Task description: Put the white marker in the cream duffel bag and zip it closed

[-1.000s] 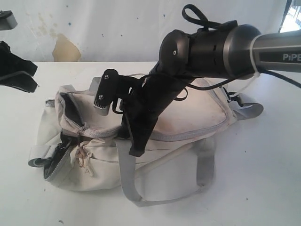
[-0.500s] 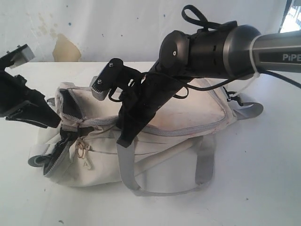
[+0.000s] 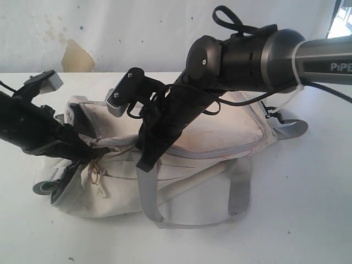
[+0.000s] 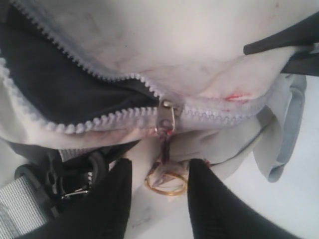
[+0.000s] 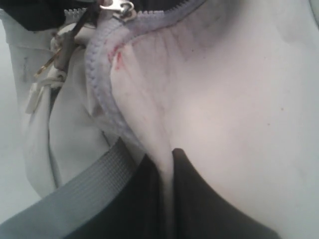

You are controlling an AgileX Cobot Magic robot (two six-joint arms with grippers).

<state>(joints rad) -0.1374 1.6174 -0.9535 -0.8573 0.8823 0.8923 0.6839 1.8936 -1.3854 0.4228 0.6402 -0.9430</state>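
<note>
Zipper pull [image 4: 167, 124] is found right between tips of the released left pincer [image 4: 159, 167]; bag [image 5: 224, 99] is pinched by right pincer [image 5: 163, 155].

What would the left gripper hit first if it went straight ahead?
Probably the gold ring on the cream duffel bag's zipper pull, between the left gripper's open jaws; depth unclear.

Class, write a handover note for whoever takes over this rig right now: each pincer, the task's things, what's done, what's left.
Left pincer: open, either side of the gold ring hanging from the zipper slider, gripping nothing.
Right pincer: shut on a fold of the cream duffel bag.
White marker: not visible, so unconfirmed inside.
Done: nothing certain; zip partly open.
Left: grip the pull, zip the bag shut.
</note>
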